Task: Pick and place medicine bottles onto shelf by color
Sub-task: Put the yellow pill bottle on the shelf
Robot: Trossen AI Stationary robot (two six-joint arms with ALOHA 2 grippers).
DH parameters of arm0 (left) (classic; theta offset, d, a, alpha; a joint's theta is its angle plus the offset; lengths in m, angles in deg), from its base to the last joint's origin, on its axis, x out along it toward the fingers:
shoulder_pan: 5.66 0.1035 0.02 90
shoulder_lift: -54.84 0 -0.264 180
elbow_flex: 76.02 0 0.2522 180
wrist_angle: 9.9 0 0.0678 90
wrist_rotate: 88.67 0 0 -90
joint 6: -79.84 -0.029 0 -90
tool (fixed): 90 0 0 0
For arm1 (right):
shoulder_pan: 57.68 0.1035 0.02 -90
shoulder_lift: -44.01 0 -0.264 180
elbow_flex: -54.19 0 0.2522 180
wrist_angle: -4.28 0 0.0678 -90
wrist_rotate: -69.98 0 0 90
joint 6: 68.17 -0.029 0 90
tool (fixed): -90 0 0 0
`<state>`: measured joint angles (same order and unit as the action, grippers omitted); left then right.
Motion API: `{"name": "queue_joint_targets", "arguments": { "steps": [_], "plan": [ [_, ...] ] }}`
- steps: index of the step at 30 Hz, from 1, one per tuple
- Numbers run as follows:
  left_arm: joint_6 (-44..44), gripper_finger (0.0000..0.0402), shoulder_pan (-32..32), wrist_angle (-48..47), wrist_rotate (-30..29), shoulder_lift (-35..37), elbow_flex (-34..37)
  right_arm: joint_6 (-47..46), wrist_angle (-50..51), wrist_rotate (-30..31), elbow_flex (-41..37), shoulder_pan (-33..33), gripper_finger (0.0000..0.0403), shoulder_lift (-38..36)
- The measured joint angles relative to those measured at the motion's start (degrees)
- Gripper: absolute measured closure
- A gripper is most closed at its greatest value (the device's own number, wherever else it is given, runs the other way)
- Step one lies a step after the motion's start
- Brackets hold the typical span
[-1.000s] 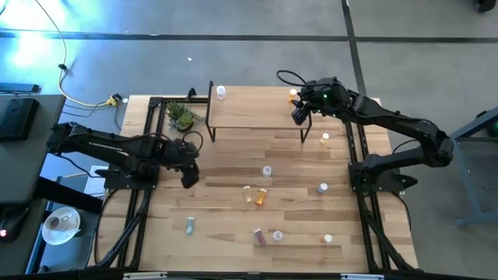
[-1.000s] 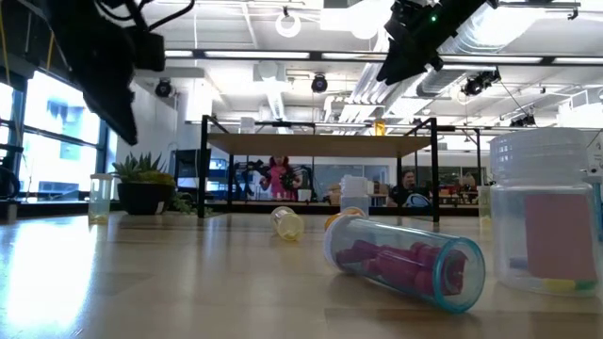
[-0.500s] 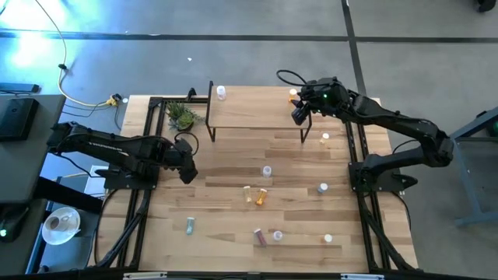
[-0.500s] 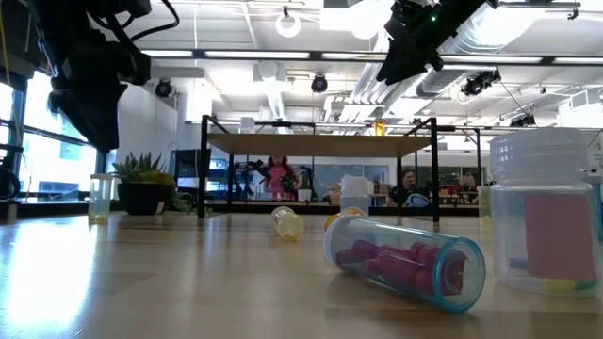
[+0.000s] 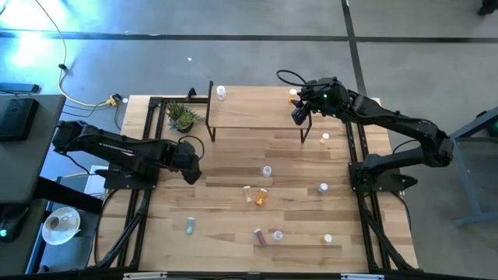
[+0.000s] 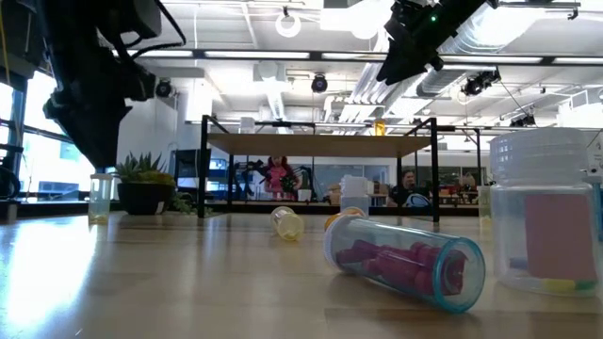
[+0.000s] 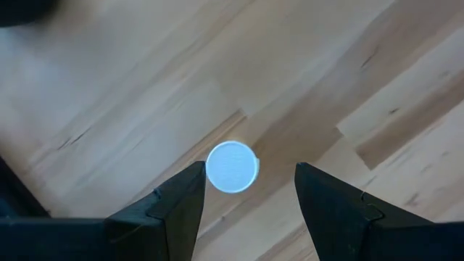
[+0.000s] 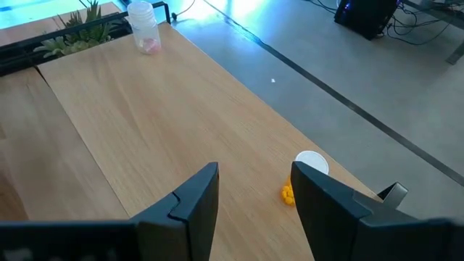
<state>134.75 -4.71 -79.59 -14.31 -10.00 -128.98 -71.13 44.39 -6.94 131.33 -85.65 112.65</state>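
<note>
My left gripper (image 5: 191, 168) hangs open, pointing down, over a small upright bottle with a white cap (image 7: 232, 167). The bottle stands on the table near its left side (image 6: 99, 198). The fingers (image 7: 181, 199) stand on either side above the cap and touch nothing. My right gripper (image 5: 299, 115) is open and empty above the right end of the shelf (image 5: 257, 110). A clear bottle (image 8: 145, 29) stands at the shelf's far left corner. A yellow-orange bottle (image 8: 304, 170) stands at its far right corner. Several more bottles (image 5: 262, 196) lie or stand on the table.
A potted plant (image 5: 182, 117) stands left of the shelf. A purple bottle (image 6: 405, 259) lies near the table's front edge beside an upright clear one (image 6: 551, 217). A green-blue bottle (image 5: 190, 225) lies at the front left. Black frame rails (image 5: 144, 179) run along both table sides.
My left gripper has come down toward the upright bottle at the table's left, and its wrist has turned a little. My right gripper has kept still.
</note>
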Motion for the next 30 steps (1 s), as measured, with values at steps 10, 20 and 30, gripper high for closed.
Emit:
{"name": "queue_joint_targets", "arguments": {
  "steps": [10, 20, 30],
  "plan": [
    [0.9, 0.0197, 0.15, 0.57, -0.9, -5.37, 0.0, 0.0, -0.02, 0.0, 0.0, 0.0, 0.0238, 0.0],
    [0.39, 0.0211, 0.15, 0.69, -1.53, -7.39, 0.0, 0.0, 0.0, 0.0, 0.0, 0.0, 0.0238, 0.0],
    [-2.4, 0.0288, 0.15, 0.67, -1.53, -7.39, 0.0, 0.0, 0.0, 0.02, 0.0, 0.0, 0.0238, 0.0]
  ]
}}
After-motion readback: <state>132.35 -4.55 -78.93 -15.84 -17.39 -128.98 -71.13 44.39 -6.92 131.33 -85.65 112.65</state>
